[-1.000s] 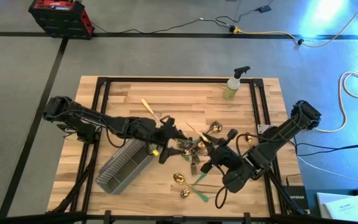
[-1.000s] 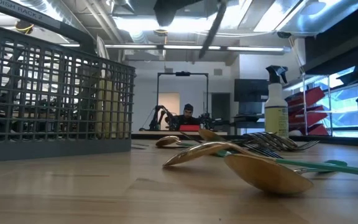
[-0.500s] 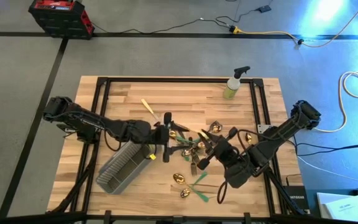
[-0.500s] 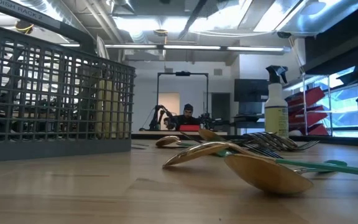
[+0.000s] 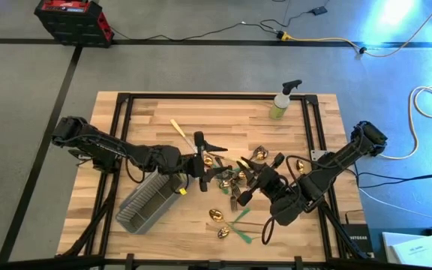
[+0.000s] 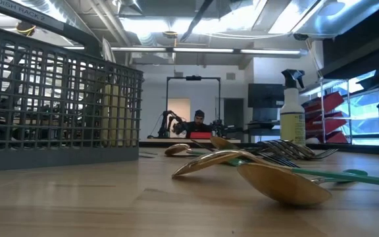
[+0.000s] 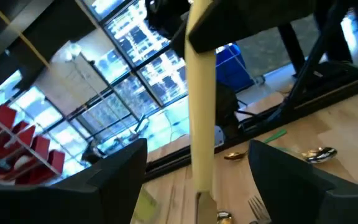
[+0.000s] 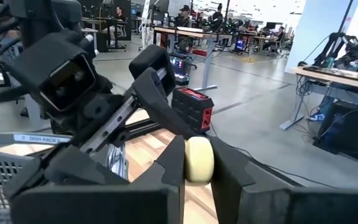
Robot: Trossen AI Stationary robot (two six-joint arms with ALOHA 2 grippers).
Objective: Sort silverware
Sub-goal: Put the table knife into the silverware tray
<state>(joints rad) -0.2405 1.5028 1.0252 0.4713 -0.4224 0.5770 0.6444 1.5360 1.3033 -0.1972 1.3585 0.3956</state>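
Observation:
My right gripper [image 5: 247,172] is in the air over the silverware pile [image 5: 235,181], shut on a cream-handled piece [image 7: 201,124]. Its head is hidden. Opposite it is my left gripper [image 5: 216,159], open. In the left wrist view its two fingers [image 7: 120,180] stand on either side of the cream handle, with a gap on each side. More gold-headed pieces lie on the table, among them spoons [image 5: 217,216] and a green-handled one [image 5: 243,216]. The grey mesh caddy [image 5: 148,199] stands on the table near my left arm. My right gripper pinches the cream handle between its two fingers [image 8: 173,165] at the handle's free end [image 8: 199,155], which shows end-on between them. The piece is lifted clear of the table and reaches out toward my left gripper. The rest of the hold is hidden by the fingers.
A yellow-green spray bottle [image 5: 282,101] stands at the far edge. One cream-handled piece [image 5: 178,128] lies alone toward the far left. In the low view the caddy [image 6: 51,99] fills the left and a gold spoon [image 6: 281,182] lies close in front. A person sits far behind.
My left gripper has rolled about its own axis and stayed open, so its fingers now stand on either side of the cream handle. My right gripper has rolled a little with the piece still in its hold. Nothing on the table has moved.

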